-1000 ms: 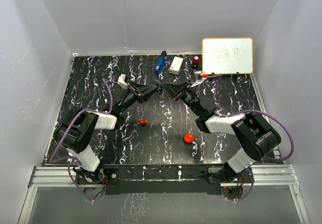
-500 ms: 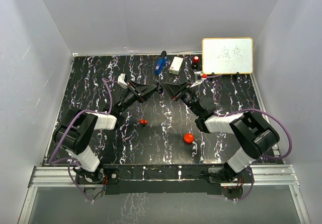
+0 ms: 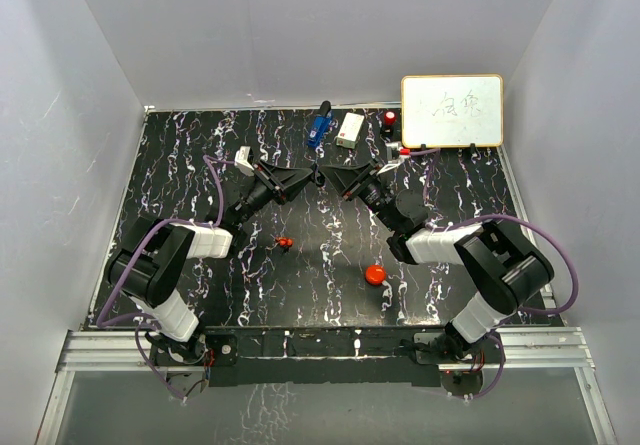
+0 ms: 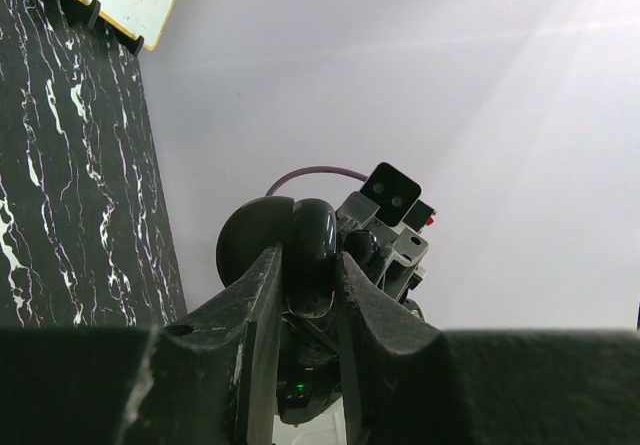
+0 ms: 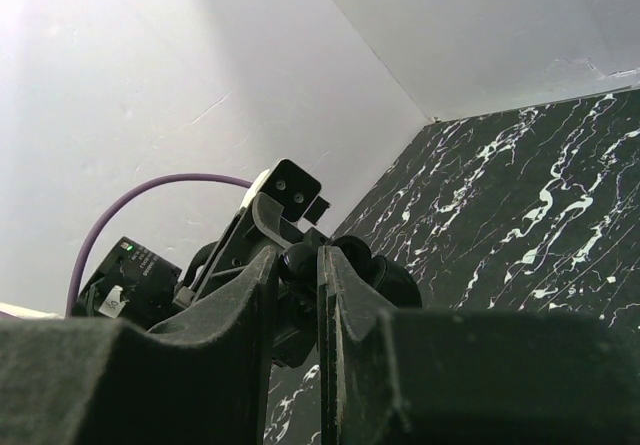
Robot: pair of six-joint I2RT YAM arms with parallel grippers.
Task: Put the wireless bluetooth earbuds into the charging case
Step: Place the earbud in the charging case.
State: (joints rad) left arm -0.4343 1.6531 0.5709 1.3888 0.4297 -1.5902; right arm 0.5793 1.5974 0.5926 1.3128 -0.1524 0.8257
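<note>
Seen from above, two robot arms reach over a black bench (image 3: 180, 165) veined with white, and their tips meet nose to nose above its middle.

The left pincer (image 3: 308, 174) is narrow. Its wrist camera shows it clamped on something glossy and mostly black, held edge-on between the two fingers (image 4: 262, 295).

The right pincer (image 3: 324, 175) is also narrow, its fingers (image 5: 340, 300) almost together. A small dark rounded shape sits right at their tips. It is pinched between them, but what it is cannot be told.

The red-and-black earbud (image 3: 285, 241) lies on the bench, well apart from both pincers. It is toward the arm bases from the left pincer, beside that arm's forearm. The mostly black earbud cannot be made out.

A red round puck (image 3: 375, 274) rests on the bench toward the bases from the right pincer, close to that arm.

Beyond the pincers, near the back wall, stand a blue object (image 3: 319, 128), a small white box (image 3: 350, 129) and a whiteboard (image 3: 452, 110).
</note>
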